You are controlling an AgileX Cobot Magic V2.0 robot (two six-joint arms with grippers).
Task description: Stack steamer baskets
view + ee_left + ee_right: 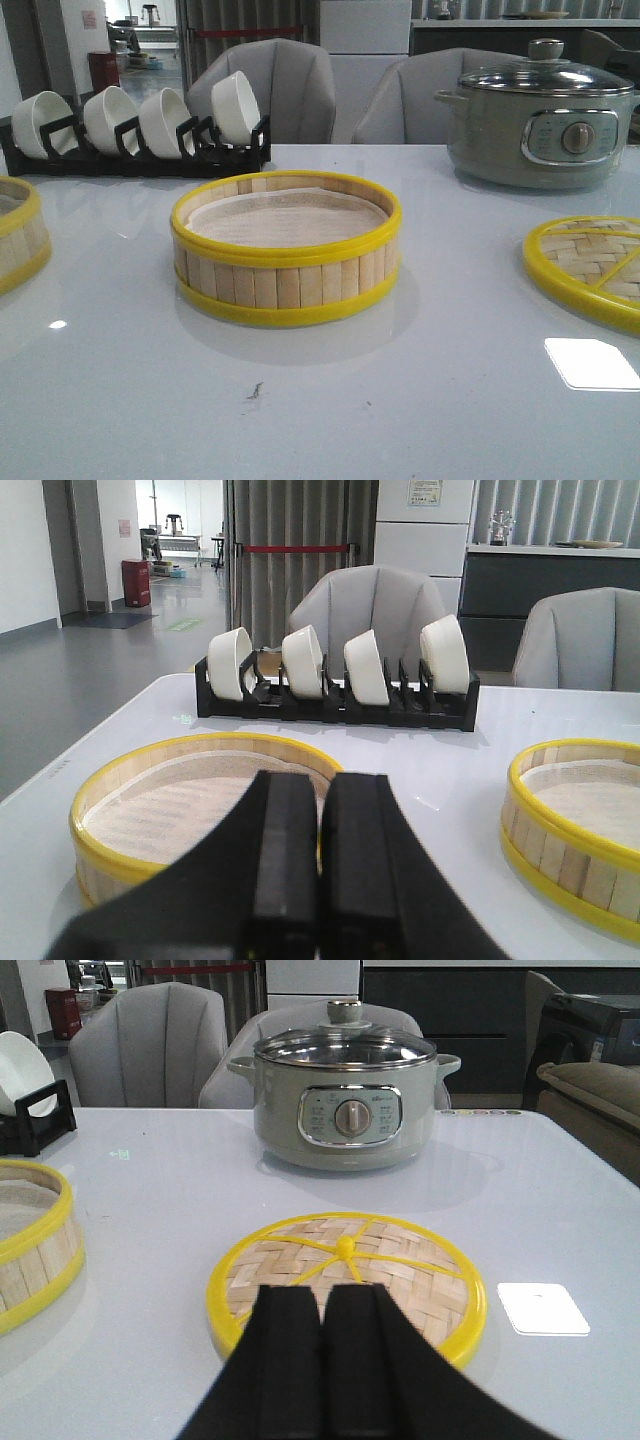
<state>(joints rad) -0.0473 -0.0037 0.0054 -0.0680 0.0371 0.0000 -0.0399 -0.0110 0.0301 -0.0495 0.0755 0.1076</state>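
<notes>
Left end effector (320,880): black fingers pressed together, nothing between them, over the near rim of the left steamer basket (150,810).
Right end effector (322,1360): fingers closed and empty, above the woven lid (345,1280).
Left steamer basket: at the table's (400,400) left edge.
Centre steamer basket (286,250): mid-table, whitish liner inside, standing apart from the other.
Grey pot (540,125): far right.
Bowl rack (135,150): far left, four white bowls.

Two grey padded chairs (275,90) are set behind the glossy white surface (420,400). Grey floor (90,670), ribbed curtain (300,540) & white walls seen beyond; ceiling light reflected on surface.
</notes>
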